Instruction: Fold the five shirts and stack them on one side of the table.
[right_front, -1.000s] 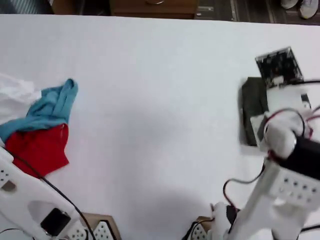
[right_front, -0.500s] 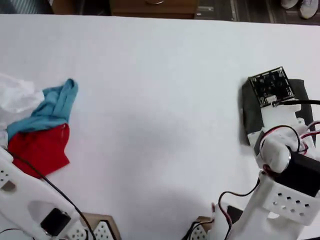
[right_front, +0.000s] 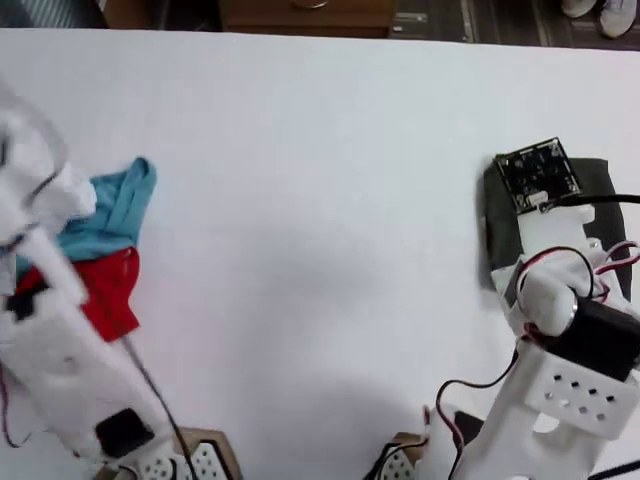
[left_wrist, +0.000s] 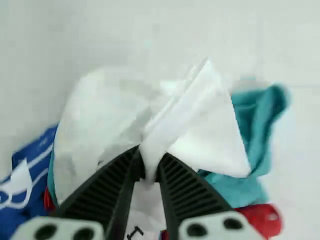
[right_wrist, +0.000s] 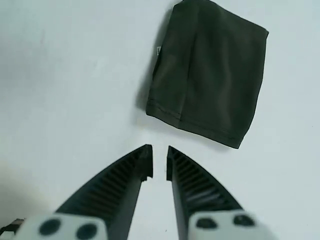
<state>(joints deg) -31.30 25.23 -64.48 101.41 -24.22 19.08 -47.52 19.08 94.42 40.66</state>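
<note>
My left gripper (left_wrist: 148, 167) is shut on a fold of the white shirt (left_wrist: 200, 125), pinched between its fingertips above the pile at the table's left edge. Under and beside the white shirt lie a teal shirt (left_wrist: 260, 115), a red shirt (left_wrist: 257, 220) and a blue shirt with white print (left_wrist: 25, 170). From above, the teal shirt (right_front: 122, 205) and red shirt (right_front: 108, 290) show beside the left arm (right_front: 45, 300). A folded dark shirt (right_wrist: 207, 75) lies flat near the right edge. My right gripper (right_wrist: 159, 155) hovers just short of it, open by a narrow gap, holding nothing.
The right arm's wrist board (right_front: 540, 172) covers part of the dark shirt (right_front: 503, 215) from above. The white table (right_front: 320, 200) is bare across its wide middle. Arm bases and cables (right_front: 440, 420) sit at the near edge.
The left arm has swung from the near left corner up over the pile, and the white shirt is now in its fingers. The right arm drew back over the dark shirt, then held.
</note>
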